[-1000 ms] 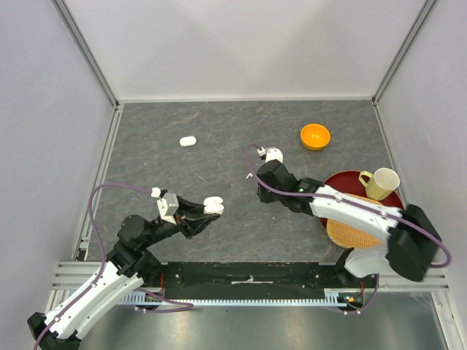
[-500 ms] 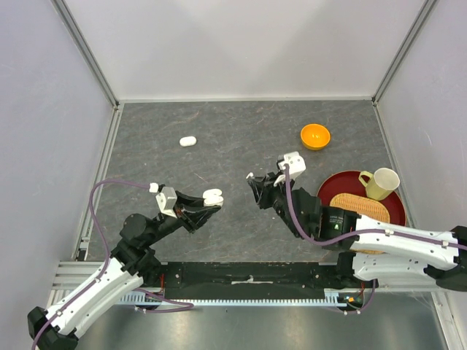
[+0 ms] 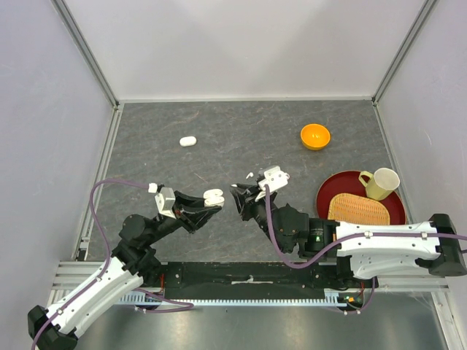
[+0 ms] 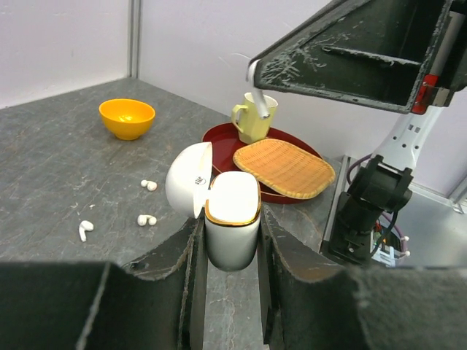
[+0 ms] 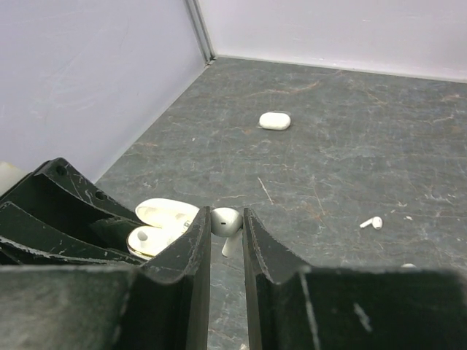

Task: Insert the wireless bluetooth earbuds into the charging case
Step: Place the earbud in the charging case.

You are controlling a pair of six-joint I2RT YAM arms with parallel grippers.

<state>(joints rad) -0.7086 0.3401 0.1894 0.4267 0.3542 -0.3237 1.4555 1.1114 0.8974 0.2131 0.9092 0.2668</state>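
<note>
The right gripper (image 5: 227,232) is closed narrowly on one earbud (image 5: 227,219), pinched at its round head with the stem hanging down, just beside the open charging case (image 4: 233,200). The left gripper (image 4: 230,251) is clamped tight on that case's body, the lid tipped back. I think the bud may meet the rim crooked and slip out, or the push may twist the case. Other earbuds (image 4: 147,219) lie on the table (image 3: 219,124) near the case.

Four earbuds (image 4: 148,184), two cases (image 4: 232,219) (one open), one bowl (image 4: 126,118), mug (image 4: 252,117), tray (image 4: 219,135), mat (image 4: 284,166).
</note>
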